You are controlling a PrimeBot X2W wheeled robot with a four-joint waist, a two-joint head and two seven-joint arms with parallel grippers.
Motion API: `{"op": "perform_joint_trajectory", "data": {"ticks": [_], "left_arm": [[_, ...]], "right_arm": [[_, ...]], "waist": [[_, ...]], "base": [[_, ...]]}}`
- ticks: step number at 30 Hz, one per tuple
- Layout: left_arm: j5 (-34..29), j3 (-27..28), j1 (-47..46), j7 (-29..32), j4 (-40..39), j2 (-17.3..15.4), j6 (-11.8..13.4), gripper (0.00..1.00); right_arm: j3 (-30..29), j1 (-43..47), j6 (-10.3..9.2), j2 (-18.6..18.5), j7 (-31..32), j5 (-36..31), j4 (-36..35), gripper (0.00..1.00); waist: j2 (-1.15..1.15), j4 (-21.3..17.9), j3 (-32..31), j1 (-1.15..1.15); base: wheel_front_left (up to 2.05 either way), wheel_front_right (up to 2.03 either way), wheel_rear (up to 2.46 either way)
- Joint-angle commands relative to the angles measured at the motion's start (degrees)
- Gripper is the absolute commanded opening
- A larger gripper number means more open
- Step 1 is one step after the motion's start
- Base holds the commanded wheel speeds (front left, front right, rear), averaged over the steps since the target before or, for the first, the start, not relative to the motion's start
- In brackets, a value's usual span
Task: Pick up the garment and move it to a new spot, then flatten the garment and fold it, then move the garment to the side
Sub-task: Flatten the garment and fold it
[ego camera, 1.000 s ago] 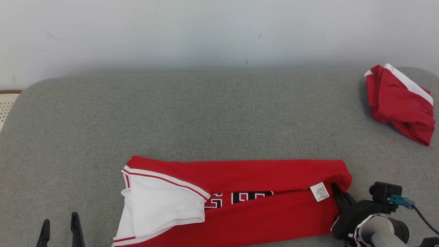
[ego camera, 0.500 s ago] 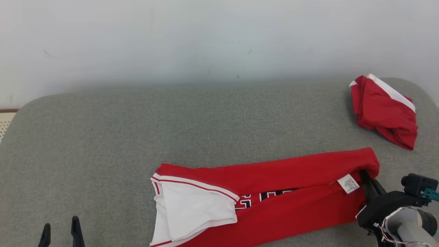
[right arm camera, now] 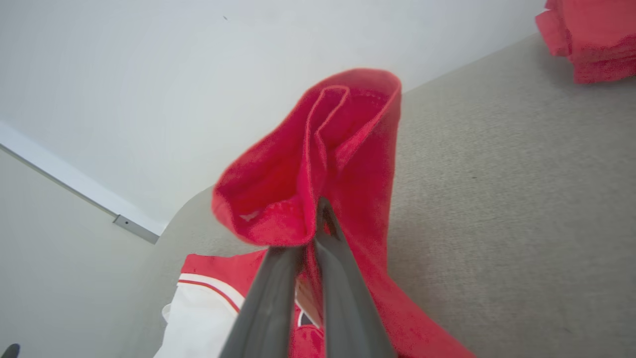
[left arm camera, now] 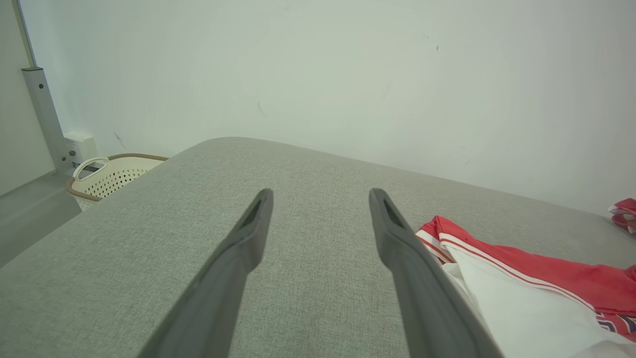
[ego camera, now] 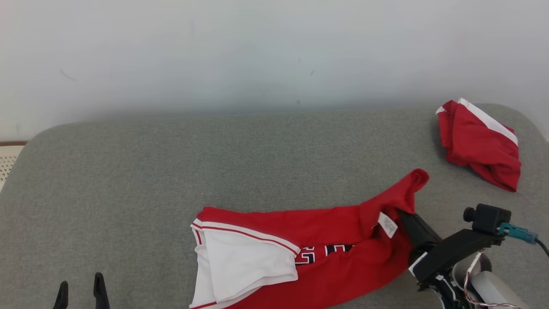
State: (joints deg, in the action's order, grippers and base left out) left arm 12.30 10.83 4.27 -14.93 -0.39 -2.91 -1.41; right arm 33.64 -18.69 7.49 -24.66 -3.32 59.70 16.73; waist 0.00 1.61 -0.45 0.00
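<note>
The red garment (ego camera: 334, 240) with a white sleeve lies on the near part of the grey table (ego camera: 171, 171), a little right of the middle. Its right end is raised off the table. The right arm enters from the lower right corner, with the forearm slanting up and to the left. The right tool (ego camera: 407, 214) is pinched tight on this raised end, and the cloth folds over its fingertips. The left tool (ego camera: 81, 289) stays low at the lower left, with fingers spread wide and holding nothing. Another red bundle (ego camera: 478, 143) lies at the far right corner.
</note>
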Motion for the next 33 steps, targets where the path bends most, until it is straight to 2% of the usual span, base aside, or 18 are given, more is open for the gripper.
{"op": "perform_joint_trajectory", "data": {"ticks": [1,9,15,25,33], "left_arm": [[0.48,-0.09,-0.07,-0.21,0.20,-0.03,-0.05,1.00],[0.59,-1.20,-1.28,-0.21,0.74,-0.03,-0.23,1.00],[0.72,-1.92,-1.58,-0.21,0.96,-0.02,-0.02,1.00],[1.16,-3.19,-2.75,-0.21,1.60,-0.02,0.12,1.00],[1.40,-4.13,-4.17,-0.21,2.57,-0.02,-0.33,1.00]], "right_arm": [[0.66,0.67,0.01,0.21,0.64,1.25,-1.39,0.00],[5.00,-1.00,0.01,2.92,3.86,7.69,-7.74,0.00],[9.62,-3.48,0.01,5.57,5.51,9.62,-8.30,0.00],[15.56,-9.44,0.01,11.43,5.78,9.32,-2.26,0.00],[17.98,-13.24,0.01,15.27,4.61,10.00,3.37,0.00]], "waist": [[0.00,0.49,0.15,0.00],[0.00,2.50,0.56,0.00],[0.00,3.63,0.57,0.00],[0.00,5.29,1.65,0.00],[0.00,6.46,2.62,0.00]], "base": [[0.00,0.00,0.00],[0.00,0.00,0.00],[0.00,0.00,0.00],[0.00,0.00,0.00],[0.00,0.00,0.00]]}}
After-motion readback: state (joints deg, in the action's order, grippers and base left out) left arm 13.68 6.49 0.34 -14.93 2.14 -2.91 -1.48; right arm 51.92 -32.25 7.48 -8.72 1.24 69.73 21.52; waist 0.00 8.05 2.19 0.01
